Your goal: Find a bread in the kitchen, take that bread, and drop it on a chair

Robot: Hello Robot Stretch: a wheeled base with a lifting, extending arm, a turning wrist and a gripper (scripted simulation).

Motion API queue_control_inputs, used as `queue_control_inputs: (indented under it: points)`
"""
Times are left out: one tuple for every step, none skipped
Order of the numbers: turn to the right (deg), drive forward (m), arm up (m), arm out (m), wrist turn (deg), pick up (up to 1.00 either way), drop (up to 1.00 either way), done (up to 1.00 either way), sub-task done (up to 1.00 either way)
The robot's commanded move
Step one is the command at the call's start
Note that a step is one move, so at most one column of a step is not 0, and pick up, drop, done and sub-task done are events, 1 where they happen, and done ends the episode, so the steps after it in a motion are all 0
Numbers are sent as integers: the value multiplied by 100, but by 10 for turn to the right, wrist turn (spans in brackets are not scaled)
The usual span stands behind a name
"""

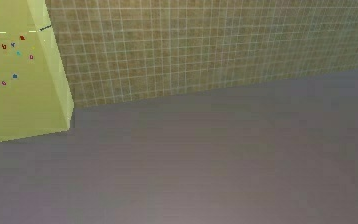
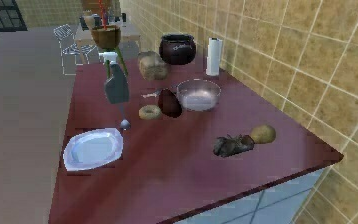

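In the arm side view a dark red worktop (image 2: 177, 165) runs from the near edge to the far left, with a tan tiled wall (image 2: 287, 50) along its right side and pale blue cabinet fronts (image 2: 257, 205) below its near right corner. The bread, a brown blocky loaf (image 2: 153, 66), lies toward the far end of the worktop, just left of a round black pot (image 2: 177, 48) and right of a grey-green spray bottle (image 2: 115, 80). A white paper towel roll (image 2: 213, 56) stands upright by the wall, right of the pot. Nearer, a clear glass bowl (image 2: 199, 94) sits beside a dark egg-shaped thing (image 2: 169, 102). A pale, roughly rectangular plate (image 2: 92, 150) lies near the left edge. Near the right edge lie a dark lumpy thing (image 2: 232, 146) and a yellow-brown rounded thing (image 2: 263, 133), just beside each other. White wire chairs (image 2: 72, 45) stand on the floor at the far left, well apart from the loaf. In the forward view a yellow-green cabinet (image 1: 22, 70) dotted with small coloured spots stands at the left against a tiled wall (image 1: 207, 45), above grey-purple floor (image 1: 187, 160). How the fingers stand cannot be told.
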Motion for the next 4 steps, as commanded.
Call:
queue_control_inputs:
  points:
    - [0,0,50,0,0,0,0,0,0]
    - [0,0,38,0,0,0,0,0,0]
    - [0,0,0,40,0,0,0,0,0]
    - [0,0,0,0,450,0,0,0,0]
